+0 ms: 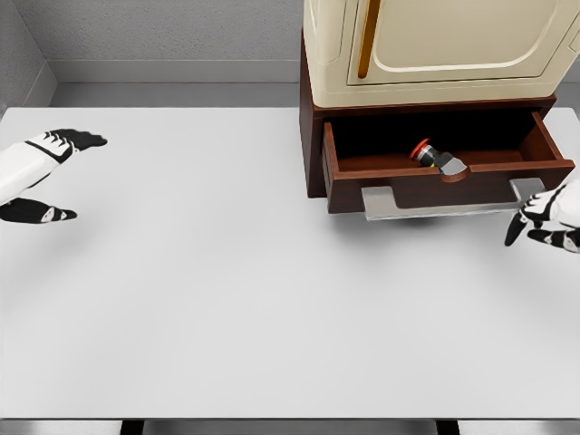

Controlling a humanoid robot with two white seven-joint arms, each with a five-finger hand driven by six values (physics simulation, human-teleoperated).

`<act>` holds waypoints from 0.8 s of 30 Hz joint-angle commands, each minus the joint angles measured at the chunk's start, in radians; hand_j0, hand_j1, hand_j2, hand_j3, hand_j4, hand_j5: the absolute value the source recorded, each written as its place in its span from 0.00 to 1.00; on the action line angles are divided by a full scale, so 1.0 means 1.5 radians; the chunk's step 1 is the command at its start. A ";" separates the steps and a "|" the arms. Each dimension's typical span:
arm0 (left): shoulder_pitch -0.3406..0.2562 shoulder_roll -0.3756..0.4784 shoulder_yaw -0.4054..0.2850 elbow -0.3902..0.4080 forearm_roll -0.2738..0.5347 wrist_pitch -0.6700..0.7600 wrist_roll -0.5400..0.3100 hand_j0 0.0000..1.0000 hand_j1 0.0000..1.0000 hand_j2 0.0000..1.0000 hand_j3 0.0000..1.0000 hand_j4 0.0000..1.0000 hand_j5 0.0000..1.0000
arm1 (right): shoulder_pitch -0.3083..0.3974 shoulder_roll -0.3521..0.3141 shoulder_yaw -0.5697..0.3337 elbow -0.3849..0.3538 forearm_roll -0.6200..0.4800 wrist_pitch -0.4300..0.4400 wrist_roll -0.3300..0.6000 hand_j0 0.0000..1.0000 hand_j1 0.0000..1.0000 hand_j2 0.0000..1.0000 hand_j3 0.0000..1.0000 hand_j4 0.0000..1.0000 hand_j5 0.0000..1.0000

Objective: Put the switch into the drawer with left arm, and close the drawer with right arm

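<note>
Left hand [41, 177] hovers at the far left edge of the white counter [199, 290], fingers spread and holding nothing, well apart from the cabinet. Over on the right, the switch [437, 158], red-capped, lies on its side inside the open brown drawer [435, 186]. Right hand [548, 220] sits just beside the right end of the drawer's metal handle [435, 203], fingers loosely curled, gripping nothing.
</note>
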 commanded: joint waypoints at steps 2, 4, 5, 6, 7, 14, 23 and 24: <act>0.000 -0.001 0.004 0.001 0.005 0.001 -0.011 1.00 1.00 1.00 1.00 1.00 1.00 | -0.001 -0.001 0.015 0.003 0.003 0.000 -0.001 0.48 0.48 0.48 0.48 0.48 0.48; 0.000 -0.005 0.004 0.001 0.005 0.001 -0.012 1.00 1.00 1.00 1.00 1.00 1.00 | -0.017 -0.001 0.035 0.006 0.004 0.000 -0.001 0.48 0.48 0.48 0.48 0.48 0.48; 0.000 -0.005 0.004 0.001 0.006 0.001 -0.012 1.00 1.00 1.00 1.00 1.00 1.00 | -0.020 -0.001 0.036 0.010 0.004 0.000 -0.001 0.48 0.48 0.48 0.48 0.48 0.48; 0.000 -0.006 0.004 0.001 0.005 0.001 -0.012 1.00 1.00 1.00 1.00 1.00 1.00 | -0.025 -0.001 0.036 0.011 0.004 0.000 -0.001 0.48 0.48 0.48 0.48 0.48 0.48; -0.001 -0.012 0.004 0.001 0.005 0.001 -0.012 1.00 1.00 1.00 1.00 1.00 1.00 | -0.025 0.000 0.036 0.011 0.004 0.000 -0.001 0.48 0.48 0.48 0.48 0.48 0.48; -0.001 -0.014 0.006 0.001 0.005 0.001 -0.023 1.00 1.00 1.00 1.00 1.00 1.00 | -0.034 0.000 0.036 0.012 0.004 0.000 -0.001 0.48 0.48 0.48 0.48 0.48 0.48; 0.000 -0.017 0.009 0.001 0.005 0.001 -0.026 1.00 1.00 1.00 1.00 1.00 1.00 | -0.050 0.001 0.054 0.020 0.006 0.000 -0.001 0.48 0.48 0.48 0.48 0.48 0.48; 0.000 -0.021 0.009 0.001 0.005 0.001 -0.027 1.00 1.00 1.00 1.00 1.00 1.00 | -0.069 0.002 0.077 0.021 0.008 0.000 -0.001 0.48 0.48 0.48 0.48 0.48 0.48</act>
